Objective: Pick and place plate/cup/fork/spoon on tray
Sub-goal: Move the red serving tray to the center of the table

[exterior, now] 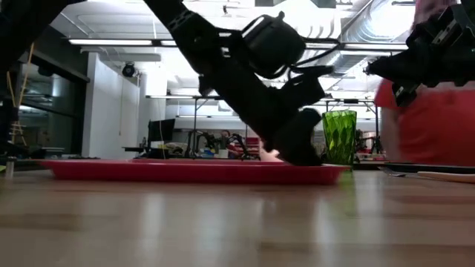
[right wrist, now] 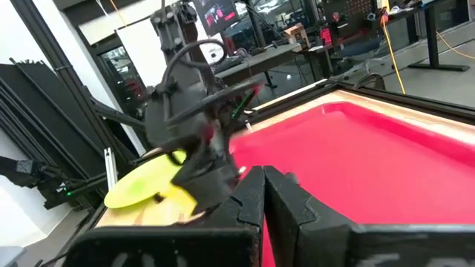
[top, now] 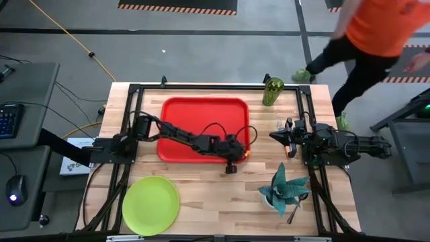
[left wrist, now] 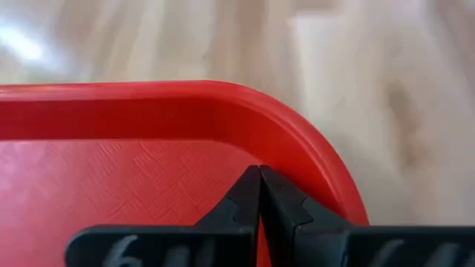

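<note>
Reaching across the tray [top: 195,111], the left arm has its gripper [top: 232,165] down at the tray's near right corner, just inside the rim. Its wrist view shows the fingers pressed together with nothing visible between them, the red rim curving right by the tips. A small orange bit shows beside the gripper at the rim, perhaps the fork [top: 246,154], but I cannot tell for sure. The right gripper [top: 277,136] hangs above the table to the right of the tray, pointing toward it, its jaws also closed and empty. The plate [top: 150,205] lies flat on the table at the front left, well apart from the tray. The cup [top: 273,91] stands upright at the back, just right of the tray. A teal plant [top: 285,187] sits front right, with a dark utensil, likely the spoon [top: 295,212], beside its pot. A person [top: 366,40] in an orange shirt walks past beyond the table.
</note>
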